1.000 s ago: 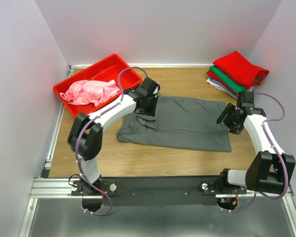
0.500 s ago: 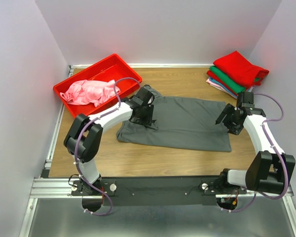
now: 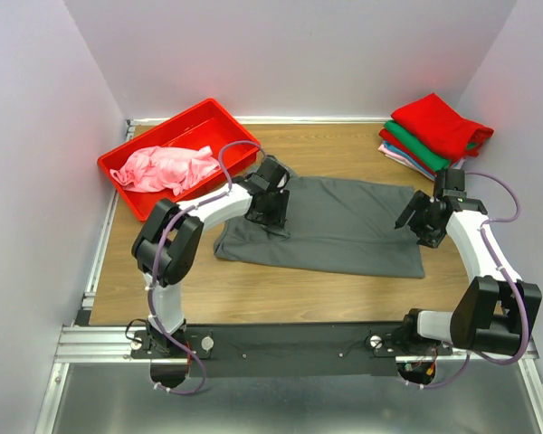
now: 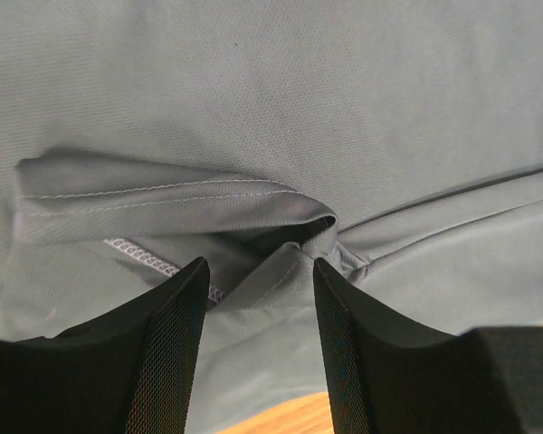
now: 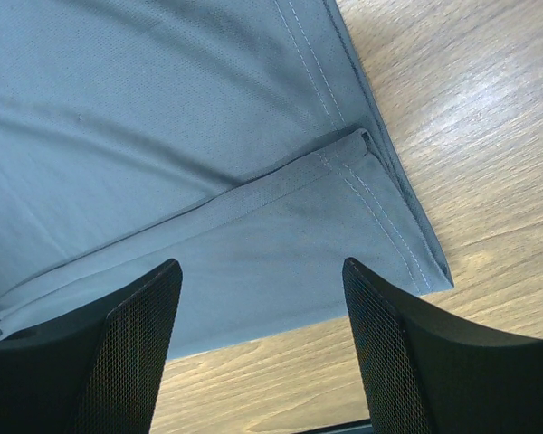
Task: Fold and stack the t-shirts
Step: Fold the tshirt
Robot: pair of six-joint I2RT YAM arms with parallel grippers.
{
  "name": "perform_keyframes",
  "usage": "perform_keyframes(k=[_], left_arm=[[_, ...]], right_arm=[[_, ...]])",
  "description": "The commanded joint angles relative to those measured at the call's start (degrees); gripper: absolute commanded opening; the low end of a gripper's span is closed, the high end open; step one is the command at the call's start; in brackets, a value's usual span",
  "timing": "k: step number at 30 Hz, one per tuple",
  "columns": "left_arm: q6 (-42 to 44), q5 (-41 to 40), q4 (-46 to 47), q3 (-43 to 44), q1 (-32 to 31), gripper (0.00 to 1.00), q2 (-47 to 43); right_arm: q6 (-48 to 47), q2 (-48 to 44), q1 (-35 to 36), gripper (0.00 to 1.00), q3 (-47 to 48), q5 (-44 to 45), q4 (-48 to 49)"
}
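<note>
The dark grey t-shirt (image 3: 344, 226) lies flat, folded into a long band across the middle of the table. My left gripper (image 3: 271, 206) hovers open over its left part; in the left wrist view (image 4: 261, 271) the fingers straddle a tucked sleeve fold with a stitched hem (image 4: 163, 194) and clamp nothing. My right gripper (image 3: 416, 220) is wide open just above the shirt's right end; the right wrist view (image 5: 262, 271) shows the hemmed corner (image 5: 366, 149) and bare wood beneath. A pink t-shirt (image 3: 163, 167) lies crumpled in the bin.
A red plastic bin (image 3: 208, 116) stands at the back left. A stack of folded shirts sits at the back right: red (image 3: 439, 122) on top, green (image 3: 416, 145) and pale pink (image 3: 400, 155) under it. White walls close in three sides.
My left gripper has shifted slightly nearer and lower over the shirt's left part, and the left arm's elbow has swung. The right arm has barely moved.
</note>
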Motion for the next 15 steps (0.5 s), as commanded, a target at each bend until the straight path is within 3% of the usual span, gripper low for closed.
perform_keyframes(k=[1,15], left_arm=[[1.1,2.8,1.0,1.3,0.1,0.58,1.3],[1.1,8.9,2.3,2.5,-0.6,0.58,3.6]], right_arm=[[-0.7,-0.9,-0.4,0.79,-0.8,-0.7,-0.4],[-0.7,-1.1,-0.3,0.79,-0.9,-0.3,-0.5]])
